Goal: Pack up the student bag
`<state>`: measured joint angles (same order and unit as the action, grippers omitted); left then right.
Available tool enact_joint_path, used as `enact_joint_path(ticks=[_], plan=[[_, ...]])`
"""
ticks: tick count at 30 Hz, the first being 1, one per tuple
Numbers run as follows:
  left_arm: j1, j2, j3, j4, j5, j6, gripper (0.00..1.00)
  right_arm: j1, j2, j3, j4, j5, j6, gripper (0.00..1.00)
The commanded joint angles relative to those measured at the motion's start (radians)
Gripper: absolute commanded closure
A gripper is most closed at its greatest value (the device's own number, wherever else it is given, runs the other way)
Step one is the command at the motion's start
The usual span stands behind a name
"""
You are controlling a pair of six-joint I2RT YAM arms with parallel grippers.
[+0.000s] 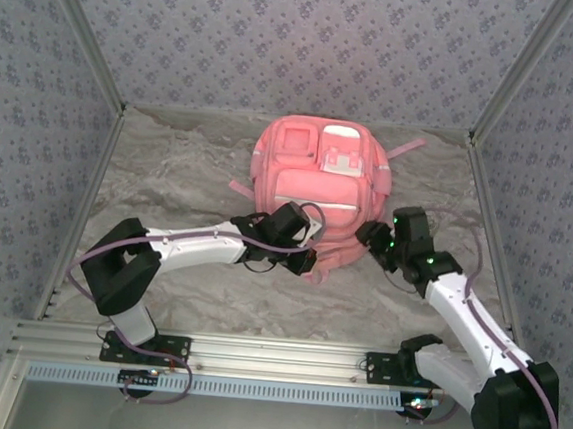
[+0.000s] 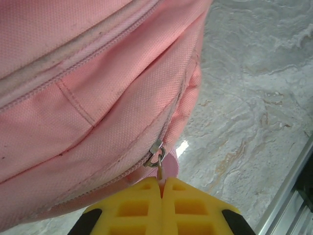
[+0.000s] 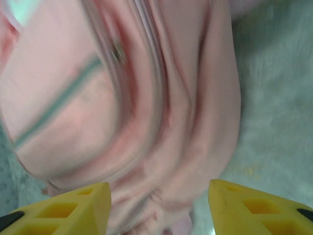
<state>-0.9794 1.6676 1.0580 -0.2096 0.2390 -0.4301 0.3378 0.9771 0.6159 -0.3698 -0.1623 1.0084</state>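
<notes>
- Opening a zip seemed to be the step in hand. The left fingers (image 2: 161, 192) were clenched on the small metal tab of the zip pull (image 2: 157, 157), at the near end of the bag (image 1: 314, 182).
- The right fingers (image 1: 370, 232) were released and partly open, just beside the near right side of the bag. In the right wrist view, pink fabric lay beyond the gap between them. That view was blurred, so I could not tell if they touched it.
- By my judgement the task was at its beginning, because in the top view the bag looked shut.
- The next move, as I judge it, called for a steady pull of the slider along its curved seam, following the bend and not going straight.
- The fabric was soft and the bag could slide or fold on the table (image 1: 170, 164). The right fingers would probably need to hold the cloth near the seam as a counter-hold.
- The tab was thin, so it could slip out of the fingers if the pull went sideways.
- The bag lay flat in the middle of the table, nearer to the far wall, with its front pockets and white patch facing up.
- Its long axis ran from the far wall toward the arms. I judged that its top pointed to the arms, since the small front pockets were at the far end.
</notes>
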Motion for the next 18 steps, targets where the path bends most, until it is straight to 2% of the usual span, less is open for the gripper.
enact_joint_path(ticks=[1, 7, 12, 15, 18], plan=[[-0.04, 0.021, 0.044, 0.001, 0.057, 0.013, 1.0, 0.048, -0.017, -0.065, 0.122, -0.092, 0.197, 0.43], [-0.053, 0.028, 0.041, 0.01, 0.053, 0.007, 1.0, 0.086, 0.054, -0.076, 0.221, -0.098, 0.199, 0.45], [-0.056, 0.021, 0.04, 0.011, 0.054, 0.002, 1.0, 0.096, 0.118, -0.094, 0.269, -0.086, 0.213, 0.53], [-0.058, 0.018, 0.04, 0.011, 0.054, 0.001, 1.0, 0.102, 0.159, -0.099, 0.305, -0.077, 0.214, 0.61], [-0.062, 0.014, 0.039, 0.006, 0.049, 0.001, 1.0, 0.103, 0.198, -0.098, 0.336, -0.076, 0.199, 0.74]])
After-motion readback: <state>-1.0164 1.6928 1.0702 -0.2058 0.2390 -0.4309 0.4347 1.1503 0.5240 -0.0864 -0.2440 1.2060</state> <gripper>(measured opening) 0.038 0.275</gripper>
